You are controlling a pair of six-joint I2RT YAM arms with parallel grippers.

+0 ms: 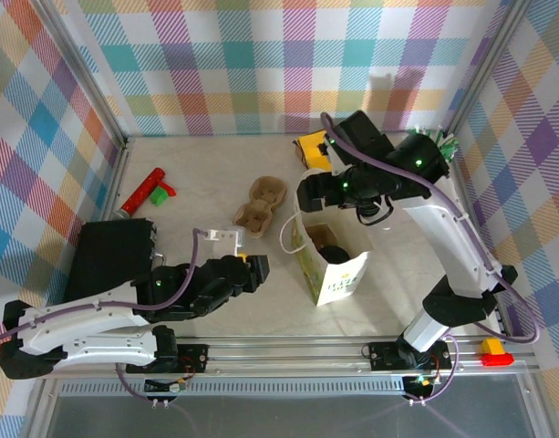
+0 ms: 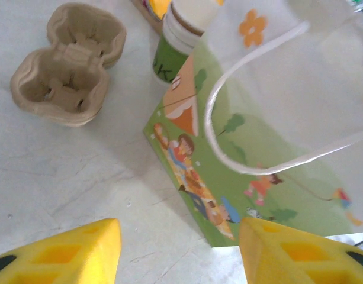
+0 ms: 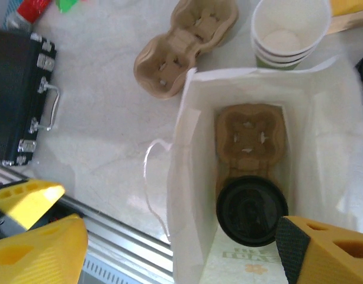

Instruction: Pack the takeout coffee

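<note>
The takeout coffee (image 3: pixel 251 210) stands inside the open white paper bag (image 3: pixel 187 177); from above only its round black lid (image 1: pixel 332 253) shows. It sits in the near pocket of a brown cardboard carrier (image 3: pixel 250 136) that lies in the bag. My right gripper (image 3: pixel 181 254) hangs open over the bag's mouth, its fingers apart and empty; from the top camera it (image 1: pixel 308 193) is just behind the bag (image 1: pixel 338 278). My left gripper (image 2: pixel 180 254) is open and empty beside the bag's printed side (image 2: pixel 193 171), high over the table, left of the bag (image 1: pixel 256 269).
A stack of lidless cups (image 3: pixel 288 29) stands behind the bag, with spare cardboard carriers (image 1: pixel 261 205) to its left. A black case (image 1: pixel 110 255) lies at the left, a red and green object (image 1: pixel 144 192) beyond it. A yellow box (image 1: pixel 313 146) sits at the back.
</note>
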